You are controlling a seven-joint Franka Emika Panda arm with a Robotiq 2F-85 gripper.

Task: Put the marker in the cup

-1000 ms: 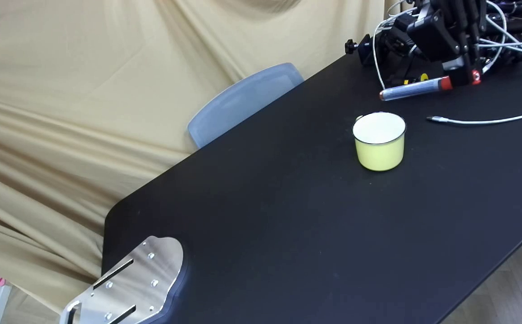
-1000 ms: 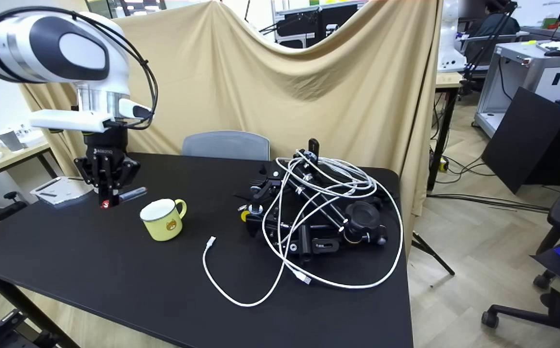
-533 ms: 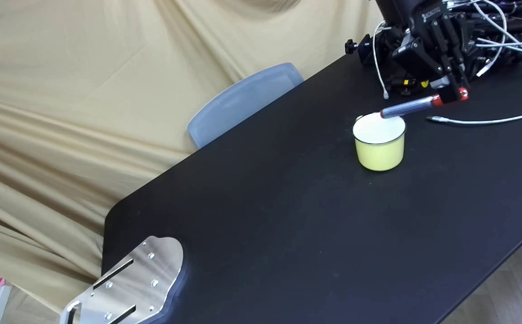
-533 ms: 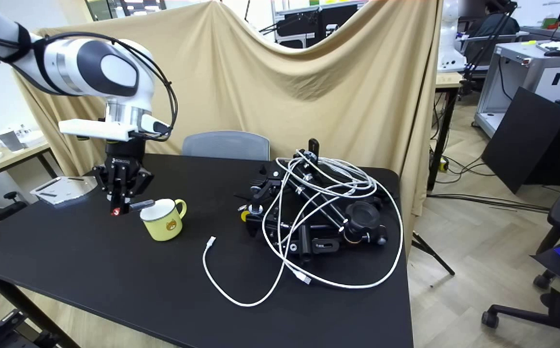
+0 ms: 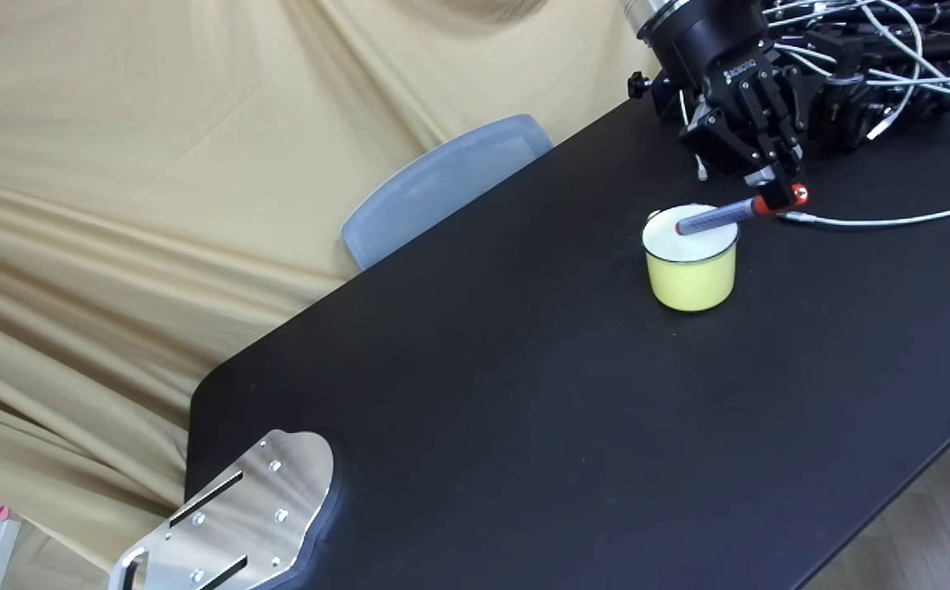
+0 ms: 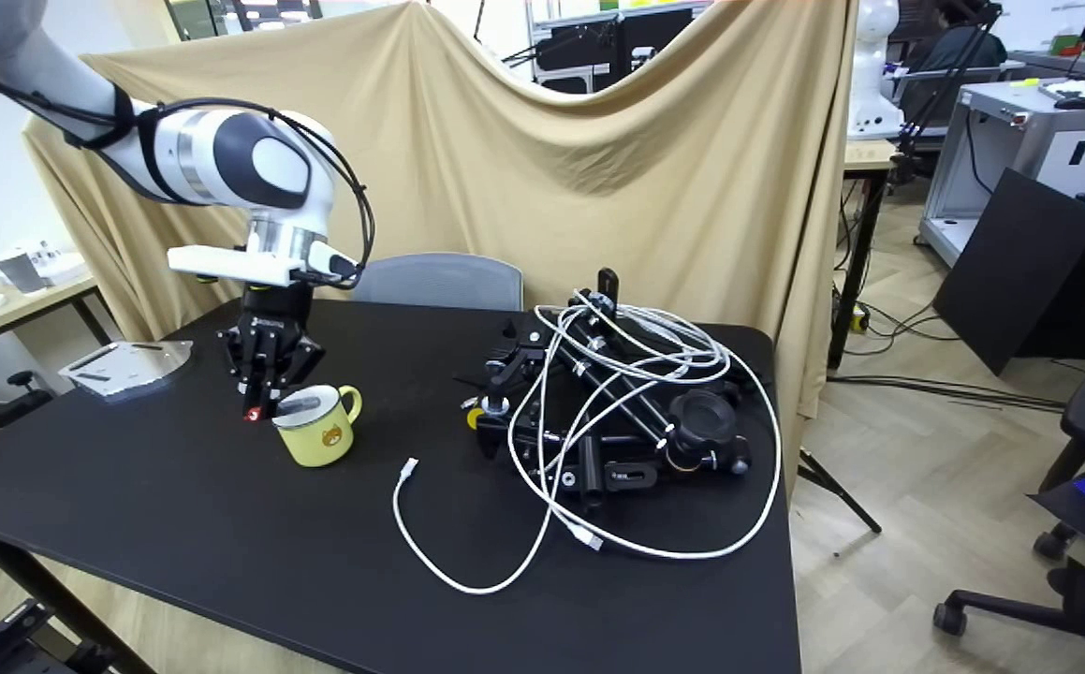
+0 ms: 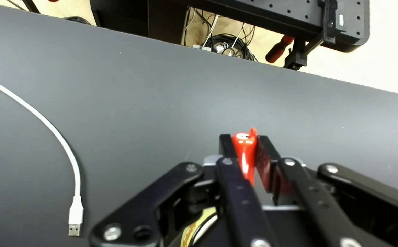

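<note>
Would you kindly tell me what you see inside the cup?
The cup shows a white inside, with the marker, held by the pincer, slanting over the mouth. I cannot tell whether its tip dips below the rim. The marker and near wall hide the rest.

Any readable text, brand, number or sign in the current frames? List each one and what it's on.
"ROBOTIQ": white lettering on the gripper, readable in an exterior view.
Marker: white mark on its red end, too blurred to read.
Cup: small brown picture, no readable words.
Black plate: pale marking, too small to read.
No numbers I can make out.
</note>
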